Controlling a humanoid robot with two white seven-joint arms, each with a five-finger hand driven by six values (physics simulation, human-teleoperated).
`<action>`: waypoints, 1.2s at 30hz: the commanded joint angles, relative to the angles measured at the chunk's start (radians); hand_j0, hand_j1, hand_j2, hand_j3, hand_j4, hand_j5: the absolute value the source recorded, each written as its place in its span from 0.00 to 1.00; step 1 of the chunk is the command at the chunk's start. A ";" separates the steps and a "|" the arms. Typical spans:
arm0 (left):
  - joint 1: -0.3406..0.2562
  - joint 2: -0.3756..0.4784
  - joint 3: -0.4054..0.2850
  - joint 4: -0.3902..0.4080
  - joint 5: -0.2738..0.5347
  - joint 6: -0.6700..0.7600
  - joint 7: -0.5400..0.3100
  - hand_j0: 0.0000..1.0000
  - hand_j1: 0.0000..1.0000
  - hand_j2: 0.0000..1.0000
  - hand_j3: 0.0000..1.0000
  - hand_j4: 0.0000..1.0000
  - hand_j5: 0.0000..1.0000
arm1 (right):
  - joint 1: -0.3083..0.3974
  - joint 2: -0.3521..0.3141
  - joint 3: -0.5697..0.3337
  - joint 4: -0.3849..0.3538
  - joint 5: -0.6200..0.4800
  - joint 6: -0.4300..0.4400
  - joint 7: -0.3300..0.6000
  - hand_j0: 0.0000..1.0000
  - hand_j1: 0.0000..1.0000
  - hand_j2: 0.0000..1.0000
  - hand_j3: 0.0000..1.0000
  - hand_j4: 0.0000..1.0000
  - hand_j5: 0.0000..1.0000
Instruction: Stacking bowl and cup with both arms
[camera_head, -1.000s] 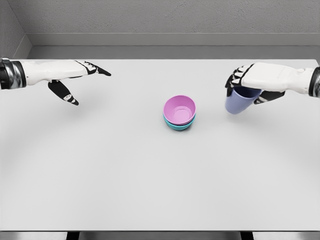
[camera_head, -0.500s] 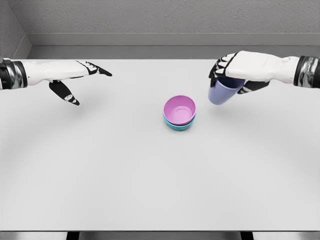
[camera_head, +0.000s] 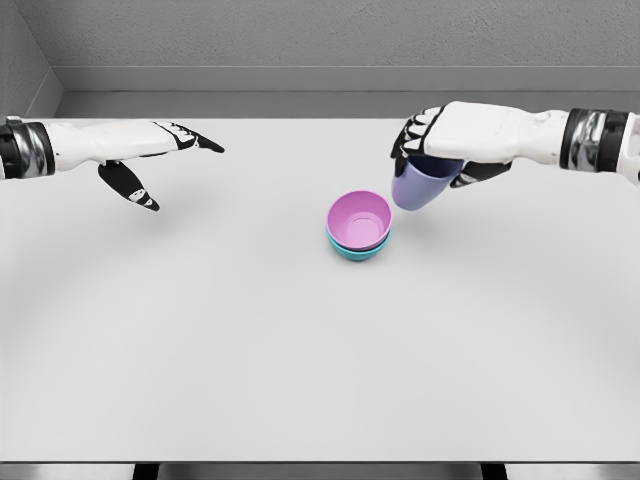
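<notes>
Grey walls close off the far side of a wide white table (camera_head: 300, 340), and nearly all of its surface is bare, which leaves both arms free room to work.

On the right hand (camera_head: 450, 140), the dark-padded fingers (camera_head: 412, 135) curl down over the rim of a lavender cup (camera_head: 418, 184) and clamp it from above. That top grip leaves the cup's base free, so it can be lowered into something without the hand getting in the way. The cup hangs tilted, its bottom swung toward the table's middle, clear of the surface and just beside the upper right edge of the bowls, not yet over their opening. From the hand, the white forearm runs back to the picture's right edge.

Near the table's centre sits a pink bowl (camera_head: 359, 217) nested inside a teal bowl (camera_head: 352, 251), of which only the lower rim shows. With the bowls already stacked, the judgement is that the cup is the last piece, and the pink bowl's open mouth is where it belongs. The tilt looks like something to level out before release, or the cup may settle crooked against the bowl's wall.

The left hand (camera_head: 150, 150) hovers well apart at the far left, above the table, its fingers spread and holding nothing, thumb hanging low. It seems parked there to keep out of the right arm's path.
</notes>
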 joint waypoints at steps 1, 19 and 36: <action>0.000 0.000 0.001 0.000 0.001 0.003 0.000 1.00 1.00 1.00 1.00 1.00 1.00 | 0.000 -0.003 0.000 -0.010 -0.007 0.004 0.000 0.49 0.49 0.49 0.49 0.49 0.49; 0.000 -0.006 0.001 0.001 0.001 0.003 0.000 1.00 1.00 1.00 1.00 1.00 1.00 | -0.009 -0.002 0.028 -0.134 -0.025 0.004 0.000 0.49 0.49 0.49 0.49 0.49 0.49; 0.000 -0.011 0.001 0.001 -0.006 0.003 0.000 1.00 1.00 1.00 1.00 1.00 1.00 | -0.035 0.044 0.063 -0.134 -0.025 0.004 0.000 0.49 0.49 0.49 0.49 0.49 0.49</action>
